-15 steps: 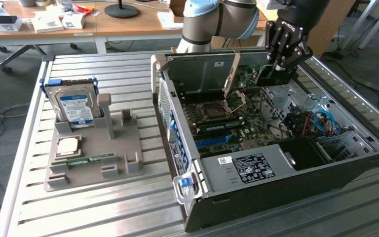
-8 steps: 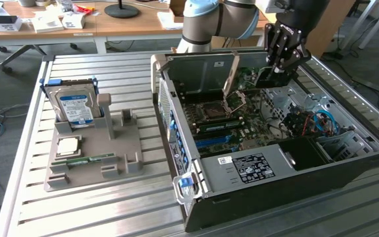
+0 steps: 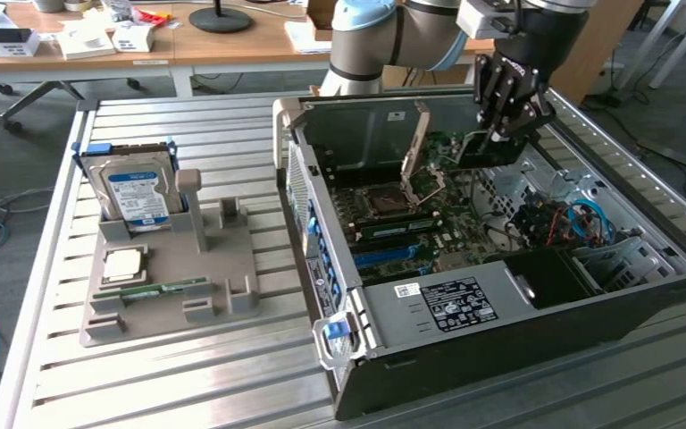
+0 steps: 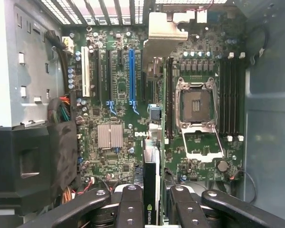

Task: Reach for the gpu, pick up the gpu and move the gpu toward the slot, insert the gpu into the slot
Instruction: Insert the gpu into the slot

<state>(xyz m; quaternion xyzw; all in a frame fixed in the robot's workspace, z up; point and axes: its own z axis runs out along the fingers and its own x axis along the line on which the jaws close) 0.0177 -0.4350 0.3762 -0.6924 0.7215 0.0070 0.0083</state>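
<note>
Going left to right in the wrist view: blue PCIe slot [image 4: 131, 76], then the gpu [image 4: 151, 175] pinched edge-on in the gripper [image 4: 152, 209], its long axis parallel w/ the slot, then the CPU socket [image 4: 196, 107]. Fingers [image 4: 131, 204] clamp the card over the motherboard [image 3: 409, 223], inside the PC case [image 3: 534, 331].

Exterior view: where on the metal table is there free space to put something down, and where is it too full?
The slatted table is bare in front of the grey holder tray and computer case, and behind the tray, near the far edge. It is crowded inside the case, where the gripper holds the gpu above the motherboard.
</note>
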